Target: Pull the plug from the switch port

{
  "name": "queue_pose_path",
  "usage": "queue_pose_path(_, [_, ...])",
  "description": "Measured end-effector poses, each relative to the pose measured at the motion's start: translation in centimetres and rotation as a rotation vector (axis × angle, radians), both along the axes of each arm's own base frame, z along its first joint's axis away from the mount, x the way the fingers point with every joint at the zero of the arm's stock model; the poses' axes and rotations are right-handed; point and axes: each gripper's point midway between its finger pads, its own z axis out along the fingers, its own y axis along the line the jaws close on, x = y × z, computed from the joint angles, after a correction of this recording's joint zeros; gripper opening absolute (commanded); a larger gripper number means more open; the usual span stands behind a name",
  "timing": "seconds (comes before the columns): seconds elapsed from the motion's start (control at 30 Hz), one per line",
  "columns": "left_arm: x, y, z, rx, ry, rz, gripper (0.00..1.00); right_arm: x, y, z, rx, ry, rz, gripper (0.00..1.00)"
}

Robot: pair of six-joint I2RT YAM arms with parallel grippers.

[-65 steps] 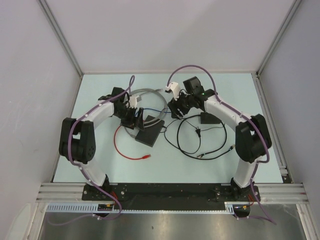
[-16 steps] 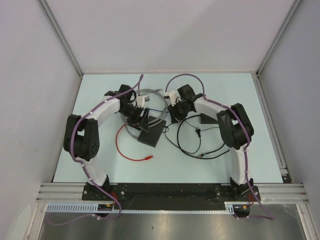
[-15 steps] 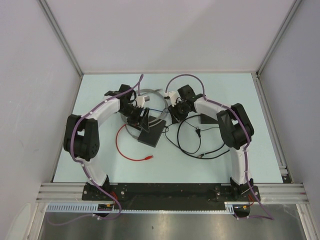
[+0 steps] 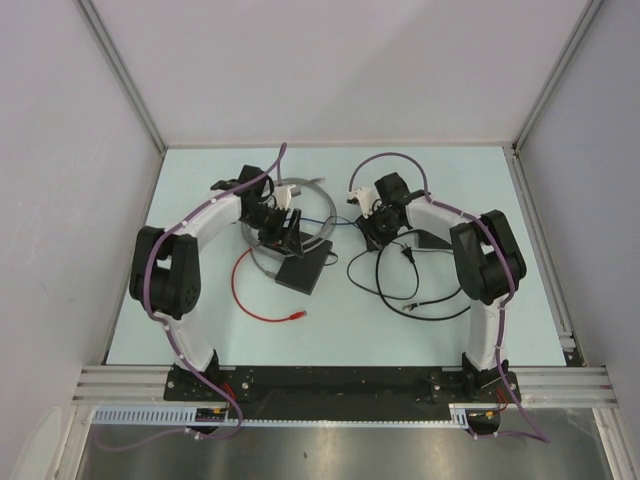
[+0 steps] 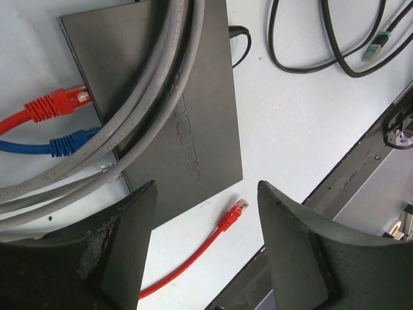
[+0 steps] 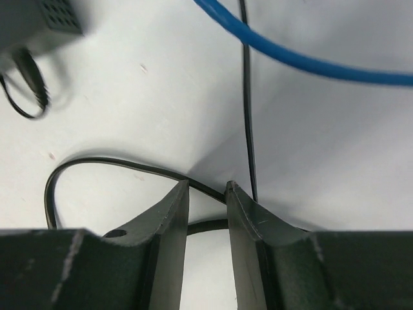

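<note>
On the left of the desk [image 4: 190, 190], a red cable [image 4: 236, 285] is seen curving toward the near side, and its loose plug [image 4: 297, 314] lies free on the surface. Just to the right, the left hand [image 4: 280, 228] is held over the far end of the switch [image 4: 303, 268], a flat black box. Its fingers [image 5: 122, 245] are spread wide apart, and nothing is caught between them. In the left wrist view, two plugs are seated side by side in the port edge [image 5: 98, 119] of the box: a red plug [image 5: 64, 101] and a blue plug [image 5: 68, 143]. Grey cables [image 5: 151, 97] are draped across the top of the box.

Further right, a blue cable [image 4: 325, 222] is stretched from the switch toward the right hand [image 4: 372, 228], which is lowered close to the desk. Its fingers [image 6: 171, 219] are drawn close together, with only a narrow gap left between them. A thin black cable [image 6: 116, 163] crosses that gap, but whether it is pinched cannot be told. The blue cable passes clear of the fingers. Near the right hand, black cables [image 4: 385, 290] are looped on the desk, and a small black box [image 4: 428, 240] is set just beside it.
</note>
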Motion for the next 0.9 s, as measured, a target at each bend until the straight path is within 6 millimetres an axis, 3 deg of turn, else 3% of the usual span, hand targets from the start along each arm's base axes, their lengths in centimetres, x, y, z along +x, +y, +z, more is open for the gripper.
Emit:
queue_pose_path(0.17, [0.3, -0.2, -0.1, -0.009, -0.004, 0.004, 0.67, -0.2, -1.7, 0.2, -0.016, 0.01, -0.01, 0.41])
queue_pose_path(0.23, [0.4, -0.2, -0.1, -0.01, -0.009, 0.003, 0.62, -0.4, -1.5, 0.7, 0.002, 0.011, 0.003, 0.43])
queue_pose_path(0.27, [0.5, -0.2, -0.1, -0.011, -0.013, 0.003, 0.54, -0.5, -1.2, 1.1, 0.013, 0.006, 0.012, 0.44])
queue_pose_path(0.43, [0.6, -0.3, -0.2, -0.014, -0.026, -0.005, 0.3, -2.4, 2.7, 3.4, 0.091, -0.015, 0.118, 0.44])
queue_pose_path(0.47, [0.4, -0.3, -0.4, -0.013, -0.022, -0.007, 0.2, -2.8, 3.7, 3.7, 0.103, -0.016, 0.139, 0.44])
queue_pose_path(0.57, [-0.2, -0.1, -1.4, -0.003, 0.005, -0.014, 0.09, -3.9, 5.8, 3.8, 0.121, -0.007, 0.176, 0.42])
queue_pose_path(0.73, [-1.2, 0.2, -3.7, 0.023, 0.07, -0.023, 0.03, -4.4, 8.4, 2.8, 0.131, 0.017, 0.206, 0.37])
queue_pose_path(0.9, [-1.5, 0.2, -5.0, 0.05, 0.095, -0.026, 0.0, -4.3, 8.8, 1.6, 0.109, 0.026, 0.198, 0.36])
